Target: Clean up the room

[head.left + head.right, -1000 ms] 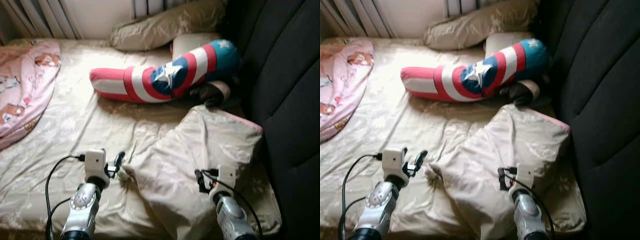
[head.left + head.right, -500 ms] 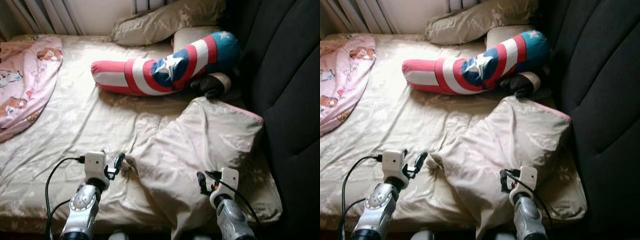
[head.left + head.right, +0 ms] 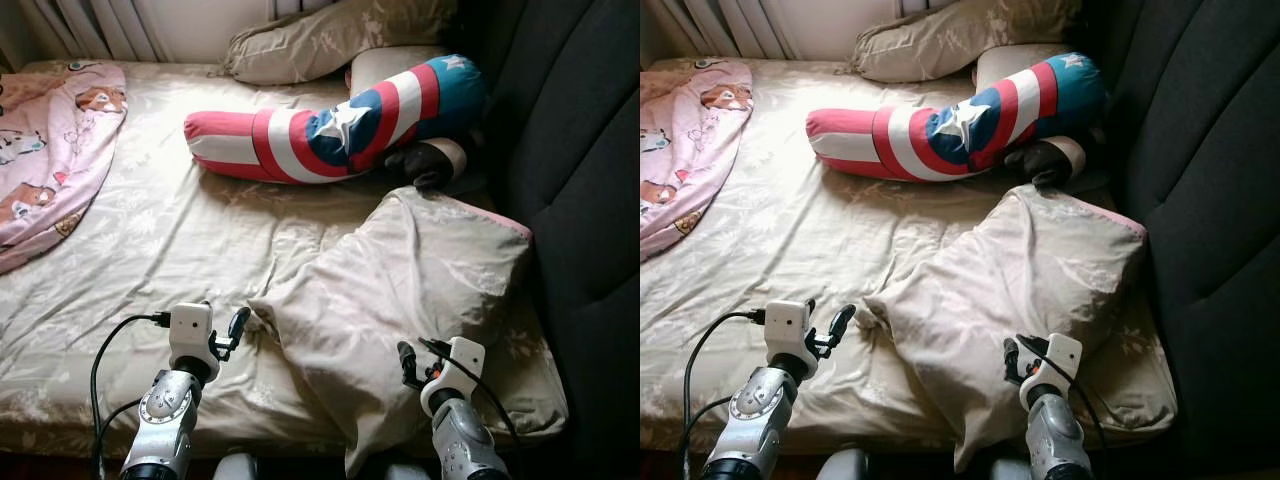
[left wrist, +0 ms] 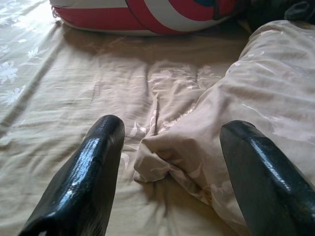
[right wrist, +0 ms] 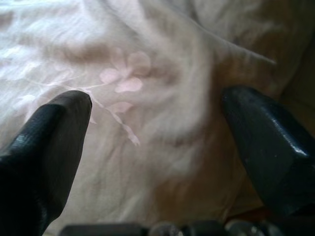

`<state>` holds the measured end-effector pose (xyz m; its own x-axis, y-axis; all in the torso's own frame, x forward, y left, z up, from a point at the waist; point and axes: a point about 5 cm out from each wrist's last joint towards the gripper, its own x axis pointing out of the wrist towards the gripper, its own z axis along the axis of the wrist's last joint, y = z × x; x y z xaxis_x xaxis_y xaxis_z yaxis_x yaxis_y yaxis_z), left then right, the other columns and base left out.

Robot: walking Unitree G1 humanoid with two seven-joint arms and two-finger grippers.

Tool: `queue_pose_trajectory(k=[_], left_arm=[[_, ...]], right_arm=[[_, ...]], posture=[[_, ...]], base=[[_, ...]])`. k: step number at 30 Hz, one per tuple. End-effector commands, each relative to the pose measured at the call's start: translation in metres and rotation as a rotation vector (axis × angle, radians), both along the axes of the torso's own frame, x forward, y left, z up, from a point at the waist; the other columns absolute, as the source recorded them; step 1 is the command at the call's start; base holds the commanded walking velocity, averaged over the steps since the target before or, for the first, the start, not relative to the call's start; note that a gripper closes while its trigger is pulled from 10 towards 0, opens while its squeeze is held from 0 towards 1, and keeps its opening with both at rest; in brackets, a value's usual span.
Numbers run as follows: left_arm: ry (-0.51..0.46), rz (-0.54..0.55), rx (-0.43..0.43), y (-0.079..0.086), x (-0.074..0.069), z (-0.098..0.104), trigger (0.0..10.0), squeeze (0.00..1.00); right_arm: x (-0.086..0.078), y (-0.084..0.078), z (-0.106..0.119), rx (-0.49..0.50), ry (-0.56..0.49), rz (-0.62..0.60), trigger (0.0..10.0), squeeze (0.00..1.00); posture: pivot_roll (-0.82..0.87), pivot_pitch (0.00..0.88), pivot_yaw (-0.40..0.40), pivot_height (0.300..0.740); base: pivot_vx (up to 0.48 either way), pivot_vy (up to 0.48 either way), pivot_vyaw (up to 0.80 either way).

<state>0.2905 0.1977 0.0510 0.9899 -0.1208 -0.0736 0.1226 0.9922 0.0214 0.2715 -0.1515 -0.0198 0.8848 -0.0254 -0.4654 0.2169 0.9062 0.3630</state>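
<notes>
The tidying of the bed looks to be at its beginning. A beige duvet (image 3: 410, 290) lies crumpled on the right half of the bed (image 3: 160, 230), one folded corner pointing toward the robot's left and its lower edge hanging over the front of the mattress. The left gripper (image 4: 172, 172) is just in front of that corner with its two fingers spread wide on both sides of the fold, holding nothing. The right gripper (image 5: 152, 147) is very near to the duvet's front part, also with the fingers apart and nothing between them; its wrist view is soft and close, so I cannot say if a fingertip touches the cloth. Further back, a long cushion with red, white and blue stripes and a star (image 3: 330, 130) lies across the bed. A dark object (image 3: 425, 165) sits just beside it, a beige pillow (image 3: 320, 40) rests against the far wall, and a pink blanket (image 3: 50, 150) is heaped at the left edge. In my judgement nothing is straightened yet: the duvet must still be gripped and spread, and the cushion and blanket put in order.
</notes>
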Motion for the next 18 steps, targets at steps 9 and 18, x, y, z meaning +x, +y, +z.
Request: queue_pose_trajectory(k=[9, 18], left_arm=[[0.019, -0.021, 0.022, -0.001, -0.002, -0.003, 10.0, 0.0], [0.018, -0.026, 0.026, -0.001, -0.002, -0.003, 10.0, 0.0]], right_arm=[[-0.004, -0.003, -0.008, 0.003, 0.09, -0.003, 10.0, 0.0], [-0.008, -0.003, -0.013, 0.015, 0.147, -0.002, 10.0, 0.0]], posture=[[0.02, 0.136, -0.019, 0.664], [0.03, 0.142, -0.019, 0.664]], base=[[0.0, 0.0, 0.0], [0.0, 0.0, 0.0]])
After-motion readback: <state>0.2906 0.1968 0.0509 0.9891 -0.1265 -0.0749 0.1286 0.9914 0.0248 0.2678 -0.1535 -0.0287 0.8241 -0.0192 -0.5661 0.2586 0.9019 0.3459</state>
